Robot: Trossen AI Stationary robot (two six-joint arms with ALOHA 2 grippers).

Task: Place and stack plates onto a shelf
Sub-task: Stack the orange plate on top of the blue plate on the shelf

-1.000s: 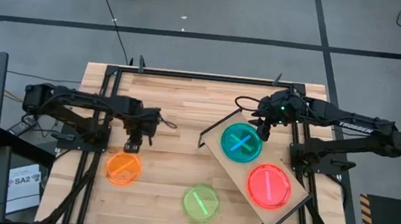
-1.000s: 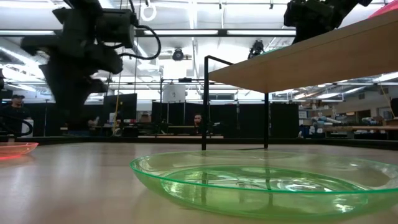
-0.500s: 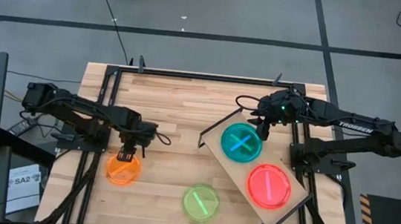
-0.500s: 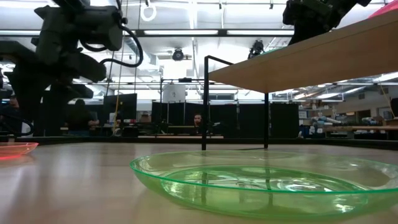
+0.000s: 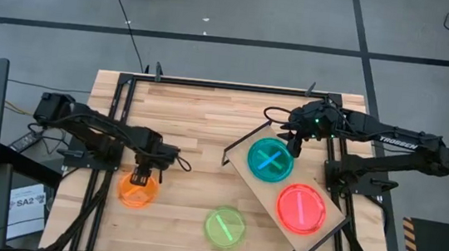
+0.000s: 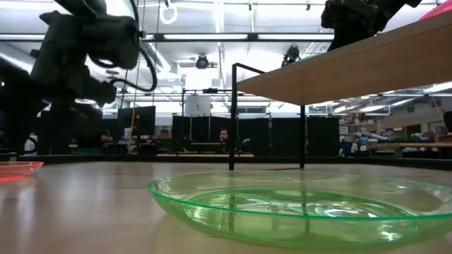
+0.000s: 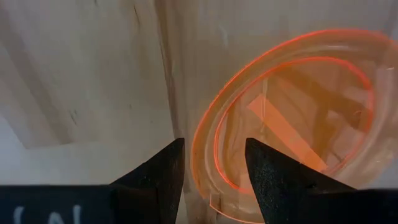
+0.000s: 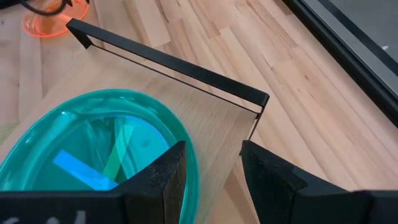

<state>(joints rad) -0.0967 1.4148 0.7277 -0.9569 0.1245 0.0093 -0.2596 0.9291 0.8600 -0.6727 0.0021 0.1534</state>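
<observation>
An orange plate lies on the table at the left; it also shows in the left wrist view. My left gripper is open above the plate's far rim, and in its wrist view one finger stands outside the rim and one over the plate. A green plate lies near the front edge. The shelf carries a teal-looking stack with crossed blue and green bars, and a pink plate. My right gripper is open at the stack's far rim. My left gripper points down with its fingers on either side of the orange plate's far rim, one outside and one over the plate. The plate lies flat on the table. I cannot tell whether the fingers touch it.
The shelf's black wire frame stands out toward the table's middle. Bare wood lies in the far middle of the table. In the low view the green plate fills the foreground, and the shelf plank hangs overhead at the right.
My left gripper has moved toward the table's near edge and down, from beyond the orange plate to its far rim. The plates and my right arm have kept still.
</observation>
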